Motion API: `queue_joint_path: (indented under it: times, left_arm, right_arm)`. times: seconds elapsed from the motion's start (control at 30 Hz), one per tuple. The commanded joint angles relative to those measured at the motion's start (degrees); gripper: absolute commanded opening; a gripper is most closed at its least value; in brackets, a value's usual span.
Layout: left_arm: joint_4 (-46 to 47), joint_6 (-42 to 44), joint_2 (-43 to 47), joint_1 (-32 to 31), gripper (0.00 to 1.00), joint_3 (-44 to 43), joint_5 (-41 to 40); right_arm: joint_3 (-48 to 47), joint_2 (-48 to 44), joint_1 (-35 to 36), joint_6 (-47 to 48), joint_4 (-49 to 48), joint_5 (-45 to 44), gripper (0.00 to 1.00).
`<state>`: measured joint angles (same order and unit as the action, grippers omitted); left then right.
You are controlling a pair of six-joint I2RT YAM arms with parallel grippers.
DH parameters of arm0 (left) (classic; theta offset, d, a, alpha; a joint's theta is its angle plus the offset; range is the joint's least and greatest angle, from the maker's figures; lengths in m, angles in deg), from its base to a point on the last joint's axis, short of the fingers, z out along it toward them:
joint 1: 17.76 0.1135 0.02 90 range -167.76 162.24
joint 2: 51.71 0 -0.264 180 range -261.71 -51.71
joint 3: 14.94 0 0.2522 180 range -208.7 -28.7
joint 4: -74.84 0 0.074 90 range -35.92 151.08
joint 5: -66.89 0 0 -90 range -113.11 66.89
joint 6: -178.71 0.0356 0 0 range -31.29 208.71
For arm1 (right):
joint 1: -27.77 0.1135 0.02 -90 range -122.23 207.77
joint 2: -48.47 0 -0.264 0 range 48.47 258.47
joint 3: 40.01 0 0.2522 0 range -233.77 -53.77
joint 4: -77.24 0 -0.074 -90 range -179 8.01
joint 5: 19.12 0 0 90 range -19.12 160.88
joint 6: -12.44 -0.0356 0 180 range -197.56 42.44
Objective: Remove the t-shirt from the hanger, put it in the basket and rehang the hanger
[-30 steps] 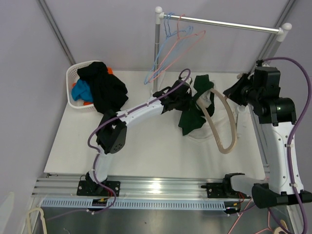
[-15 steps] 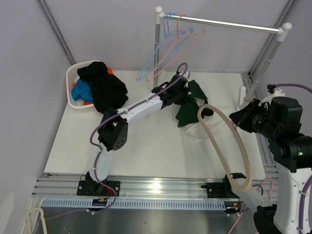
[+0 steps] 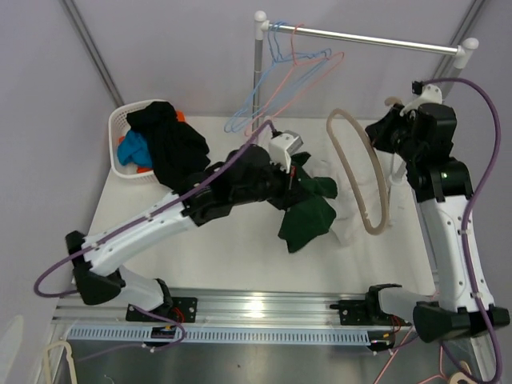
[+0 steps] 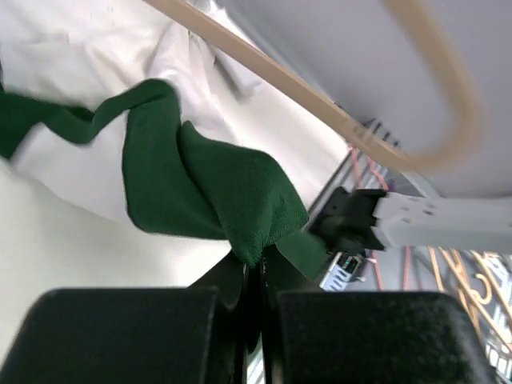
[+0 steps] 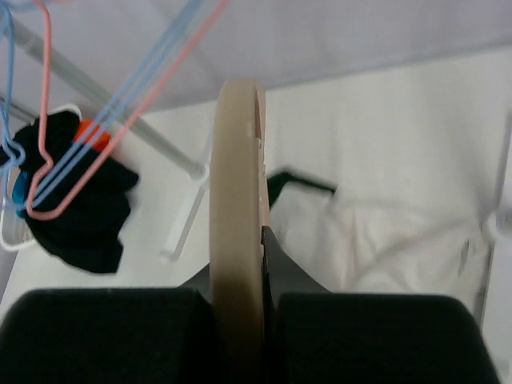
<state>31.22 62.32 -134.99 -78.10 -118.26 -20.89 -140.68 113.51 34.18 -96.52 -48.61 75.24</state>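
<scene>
The white and dark green t-shirt point(image 3: 308, 218) hangs bunched from my left gripper point(image 3: 293, 181), which is shut on its fabric above the table's middle. In the left wrist view the shirt point(image 4: 216, 188) is pinched between the closed jaws of the gripper point(image 4: 260, 276). My right gripper point(image 3: 386, 133) is shut on the beige hanger point(image 3: 362, 180) and holds it up at the far right. The hanger's loop looks bare and stands apart from the shirt. In the right wrist view the hanger point(image 5: 238, 192) runs up from the gripper point(image 5: 246, 268).
The white part of the held shirt lies crumpled on the table under the hanger. A white basket point(image 3: 120, 128) of dark, blue and orange clothes stands at the far left. Pink and blue wire hangers point(image 3: 280, 76) hang on the rail point(image 3: 376, 38) at the back.
My left arm has pulled the shirt nearer and off the hanger. My right arm has moved the hanger a little farther back on the right.
</scene>
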Motion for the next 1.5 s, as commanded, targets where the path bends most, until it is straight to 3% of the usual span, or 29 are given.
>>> queue_joint_path:
  times: [0.0,0.13,0.17,0.23,0.27,0.37,0.5,0.67,0.73,0.87,1.03,1.13,1.27,1.47]
  left_arm:
    - [-6.42,1.34,4.53,-0.48,0.01,-2.9,1.29]
    - [-12.13,3.71,5.77,3.02,0.01,-13.08,-0.11]
    - [-13.8,4.06,5.24,7.29,0.01,-21.28,1.46]
    - [-14.78,5.03,1.48,12.32,0.01,-28.61,5.6]
    - [-16.09,5.73,-0.54,16.61,0.01,-42.66,5.78]
    - [-13.22,6.62,-8.46,24.26,0.01,-56.81,7.44]
    - [9.41,1.62,-6.46,33.95,0.01,-49.69,10.69]
    - [17.73,-8.75,-6.54,49.14,0.01,-49.83,17.72]
    - [20.18,-11.83,-7.06,51.71,0.01,-51.5,19.22]
    - [21.08,-16.76,-7.86,54.53,0.01,-54.05,25.45]
    - [18.88,-10.8,-3.03,54.71,0.01,-50.55,21.62]
    - [19.32,-10.95,-3.19,61.0,0.01,-49.13,20.8]
    - [23.44,-17.54,-9.33,70.34,0.01,-49.48,24.05]
    - [24.15,-13.61,-20.77,75.1,0.01,-56.43,21.96]
  right_arm:
    - [-7.11,6.14,0.09,5.33,-13.74,-1.55,0.0]
    - [-14.31,11.6,0.18,9.63,-19.36,-2.52,0.0]
    - [-15.47,13.61,0.18,10.25,-19.98,-3.12,0.0]
    - [-18.45,15.99,0.18,11.22,-20.34,-2.96,0.0]
    - [-21.86,17.22,0.18,11.23,-19.99,-3.56,0.0]
    - [-25.75,20.83,0.26,10.88,-19.81,-4.27,0.0]
    - [-27.86,23.29,0.26,10.96,-22.63,-4.19,0.0]
    - [-34.27,29.61,0.26,11.31,-19.65,-4.27,0.0]
    - [-38.13,31.81,0.18,11.4,-17.27,-5.93,0.0]
    - [-41.66,37.09,-0.52,10.26,-15.86,-6.91,0.0]
    - [-48.69,43.67,-3.86,7.36,-12.88,-3.85,0.0]
    - [-54.49,47.98,-5.0,6.48,-10.85,-1.99,0.0]
    - [-58.01,50.8,-5.88,5.08,-10.85,-1.29,0.0]
    - [-60.48,52.91,-5.89,3.58,-11.9,2.75,0.0]
